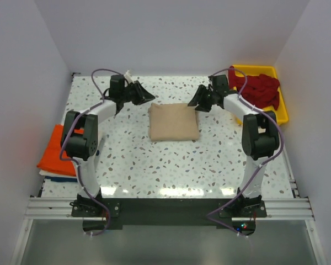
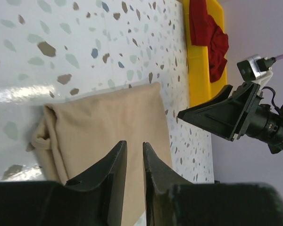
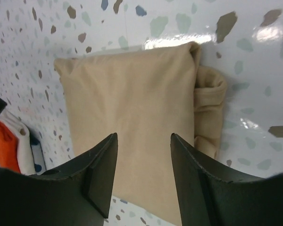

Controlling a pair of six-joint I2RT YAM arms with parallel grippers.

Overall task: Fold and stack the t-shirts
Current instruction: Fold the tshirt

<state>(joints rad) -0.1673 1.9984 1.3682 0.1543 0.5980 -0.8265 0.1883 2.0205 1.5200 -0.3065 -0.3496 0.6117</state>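
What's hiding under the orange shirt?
A white and blue cloth peeks out beneath the orange shirt, along its near edge. The rest is covered, so its shape, and whether anything more lies under there, cannot be seen.

A fixed camera above and behind the arm bases looks down and forward over the whole speckled table [image 1: 182, 160] from well back. The left wrist camera hangs close over the folded beige t-shirt [image 2: 113, 113], looking past the left end effector [image 2: 134, 147] toward the right end effector [image 2: 193, 115] and the yellow tray [image 2: 198, 89]. The right wrist camera, just as near, faces the opposite way across the same shirt to the orange t-shirt [image 3: 0, 148] at the table's left edge.
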